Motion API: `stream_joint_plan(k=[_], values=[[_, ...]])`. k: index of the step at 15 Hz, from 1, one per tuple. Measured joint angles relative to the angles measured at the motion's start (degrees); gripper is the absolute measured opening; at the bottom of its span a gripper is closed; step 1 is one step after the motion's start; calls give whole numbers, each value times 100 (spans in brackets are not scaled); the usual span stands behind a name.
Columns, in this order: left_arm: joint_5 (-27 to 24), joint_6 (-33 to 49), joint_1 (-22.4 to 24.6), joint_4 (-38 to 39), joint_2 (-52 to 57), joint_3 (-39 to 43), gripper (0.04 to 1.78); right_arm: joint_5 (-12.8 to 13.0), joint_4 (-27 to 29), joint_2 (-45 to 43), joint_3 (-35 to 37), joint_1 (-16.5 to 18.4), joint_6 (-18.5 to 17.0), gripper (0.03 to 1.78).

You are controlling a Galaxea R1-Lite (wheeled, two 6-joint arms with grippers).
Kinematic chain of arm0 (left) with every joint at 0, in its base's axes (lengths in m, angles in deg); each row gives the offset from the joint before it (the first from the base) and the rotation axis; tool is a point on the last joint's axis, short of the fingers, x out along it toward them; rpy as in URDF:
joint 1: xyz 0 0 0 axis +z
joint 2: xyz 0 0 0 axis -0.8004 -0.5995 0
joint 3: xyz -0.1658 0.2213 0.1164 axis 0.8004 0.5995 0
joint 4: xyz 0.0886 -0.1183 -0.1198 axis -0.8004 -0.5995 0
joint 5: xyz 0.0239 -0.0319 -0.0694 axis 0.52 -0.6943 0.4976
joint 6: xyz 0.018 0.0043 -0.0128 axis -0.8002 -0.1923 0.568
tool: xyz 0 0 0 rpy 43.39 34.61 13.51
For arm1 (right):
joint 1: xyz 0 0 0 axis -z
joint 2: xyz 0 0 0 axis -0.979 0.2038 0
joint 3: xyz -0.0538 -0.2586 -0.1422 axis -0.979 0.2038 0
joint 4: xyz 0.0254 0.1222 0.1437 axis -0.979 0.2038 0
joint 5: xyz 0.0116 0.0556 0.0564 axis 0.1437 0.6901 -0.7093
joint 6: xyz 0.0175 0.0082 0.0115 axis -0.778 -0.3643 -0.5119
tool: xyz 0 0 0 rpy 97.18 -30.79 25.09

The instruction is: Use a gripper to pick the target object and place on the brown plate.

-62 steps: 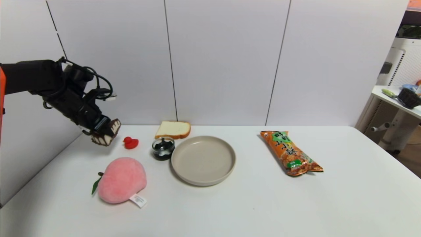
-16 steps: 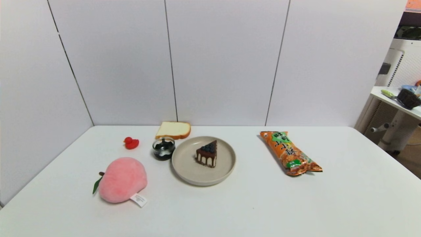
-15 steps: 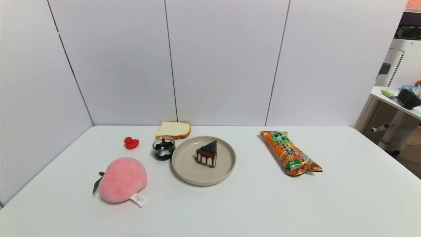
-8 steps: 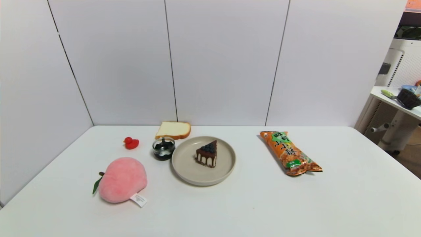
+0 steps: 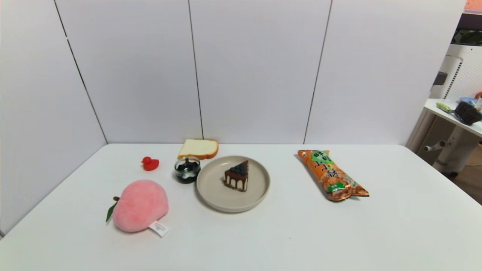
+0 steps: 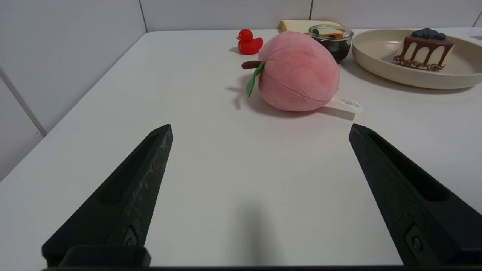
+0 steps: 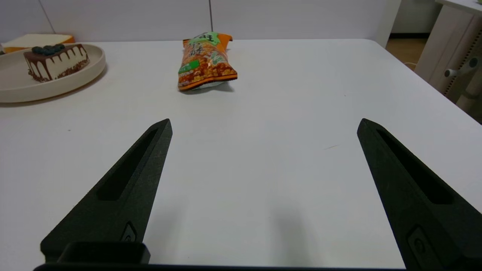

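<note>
cake slice [image 5: 237, 175] inside brown plate [image 5: 214, 195], wide bare table [image 5: 286, 237] around

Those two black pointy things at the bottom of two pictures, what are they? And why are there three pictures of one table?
They are a robot's fingers. The robot has two arms, each with a camera by its hand. One picture looks past the left gripper, one past the right gripper, and both are wide open, holding nothing. The third comes from the robot's head, looking down at the white table. On it are a toy cake slice sitting on a beige plate, a plush peach, a red duck, a small glass jar, a bread slice and an orange snack bag.
</note>
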Motion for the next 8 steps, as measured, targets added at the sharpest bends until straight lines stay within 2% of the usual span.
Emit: stream_joint_plan(k=[8], values=[[0, 2, 0, 0, -1, 0, 169, 0, 0, -5, 0, 0, -15, 170]])
